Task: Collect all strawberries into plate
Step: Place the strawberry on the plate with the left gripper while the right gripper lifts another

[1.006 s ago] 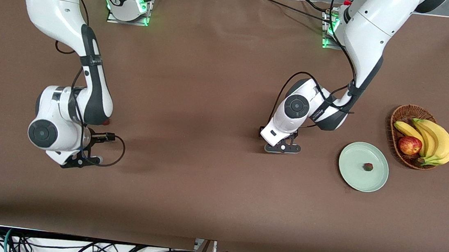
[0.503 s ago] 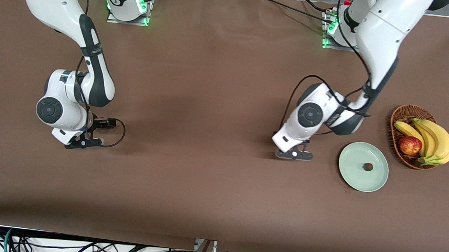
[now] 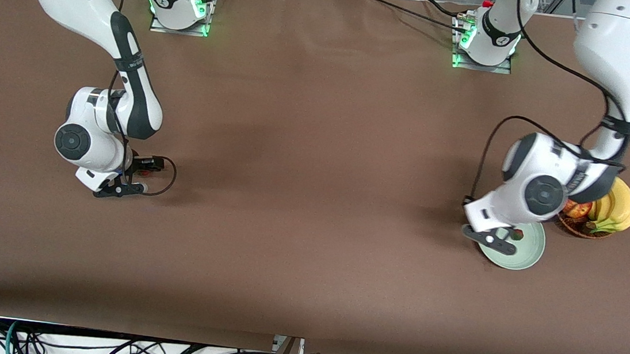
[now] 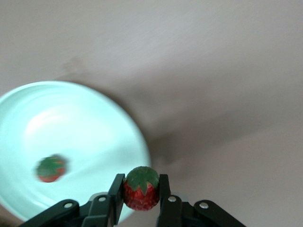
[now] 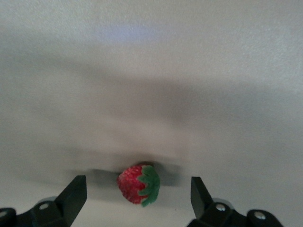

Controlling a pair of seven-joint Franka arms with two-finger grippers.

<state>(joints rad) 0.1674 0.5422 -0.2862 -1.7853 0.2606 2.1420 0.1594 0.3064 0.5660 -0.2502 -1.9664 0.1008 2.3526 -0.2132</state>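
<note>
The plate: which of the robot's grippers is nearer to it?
Left. The left gripper hangs over the plate rim, holding a strawberry; the right gripper is at the right arm's end of the table.

A wicker basket of bananas and an apple sits on the brown-covered table, toward the left arm's end.

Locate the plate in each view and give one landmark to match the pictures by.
Front view: the plate lies toward the left arm's end of the table, beside the basket, partly covered by the left gripper.
Left wrist view: plate under the gripper.
Right wrist view: not in it.
Shared landmark: the loose strawberry on the plate.
</note>
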